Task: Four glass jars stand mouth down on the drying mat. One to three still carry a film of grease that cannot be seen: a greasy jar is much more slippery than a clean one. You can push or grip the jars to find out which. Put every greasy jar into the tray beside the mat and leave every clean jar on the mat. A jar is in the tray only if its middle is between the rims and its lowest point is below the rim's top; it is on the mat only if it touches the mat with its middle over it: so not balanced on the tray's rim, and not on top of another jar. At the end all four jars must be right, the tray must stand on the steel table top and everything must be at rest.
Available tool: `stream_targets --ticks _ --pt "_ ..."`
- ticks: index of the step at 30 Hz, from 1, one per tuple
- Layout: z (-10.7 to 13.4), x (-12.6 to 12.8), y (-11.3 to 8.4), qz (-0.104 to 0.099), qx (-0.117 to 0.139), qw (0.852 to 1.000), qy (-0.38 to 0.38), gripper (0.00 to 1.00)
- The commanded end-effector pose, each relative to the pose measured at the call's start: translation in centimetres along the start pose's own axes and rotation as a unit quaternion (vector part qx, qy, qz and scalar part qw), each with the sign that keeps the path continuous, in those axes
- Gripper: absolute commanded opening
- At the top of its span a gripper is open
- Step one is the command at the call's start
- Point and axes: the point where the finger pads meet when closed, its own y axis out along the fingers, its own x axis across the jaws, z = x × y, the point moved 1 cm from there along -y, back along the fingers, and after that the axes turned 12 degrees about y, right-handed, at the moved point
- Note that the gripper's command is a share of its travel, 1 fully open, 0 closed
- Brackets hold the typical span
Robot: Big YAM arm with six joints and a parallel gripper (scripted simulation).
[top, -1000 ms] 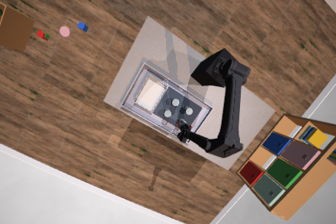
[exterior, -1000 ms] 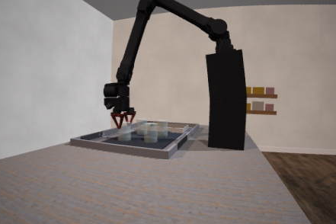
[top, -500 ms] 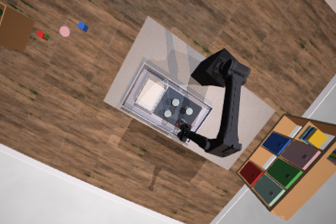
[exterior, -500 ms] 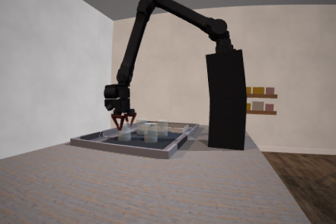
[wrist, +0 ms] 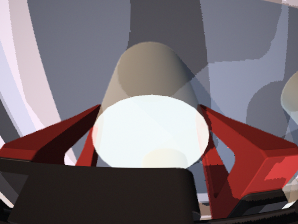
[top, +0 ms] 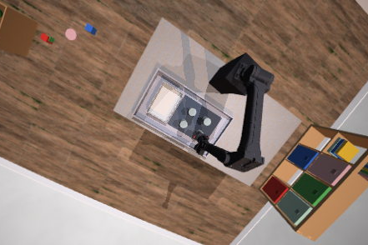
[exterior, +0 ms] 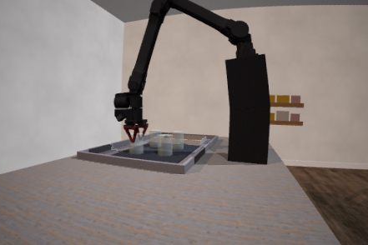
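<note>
My gripper points down around one pale jar, with one finger on each side of it. The fingertips are close to its walls, and it stands upright on the dark mat. The fingers are partly open, and no firm hold shows. Three more jars stand upright on the mat: one, one nearer the tray and one nearer the arm's base. The tray is beside the mat and holds no jar. Grease cannot be seen.
A raised grey border surrounds mat and tray. My gripper is close to its long side away from the arm's base. Part of another jar shows at the wrist view's right edge.
</note>
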Motion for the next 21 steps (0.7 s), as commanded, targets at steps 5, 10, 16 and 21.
stream_targets --ticks 5,10,16,21 --pt "-0.94 0.39 0.1 -0.003 -0.011 1.0 0.003 0.73" --pt "-0.94 0.39 0.1 -0.003 -0.011 1.0 0.003 0.0" --pt "-0.94 0.39 0.1 -0.003 -0.011 1.0 0.003 0.0" --pt "-0.94 0.39 0.1 -0.003 -0.011 1.0 0.003 0.0"
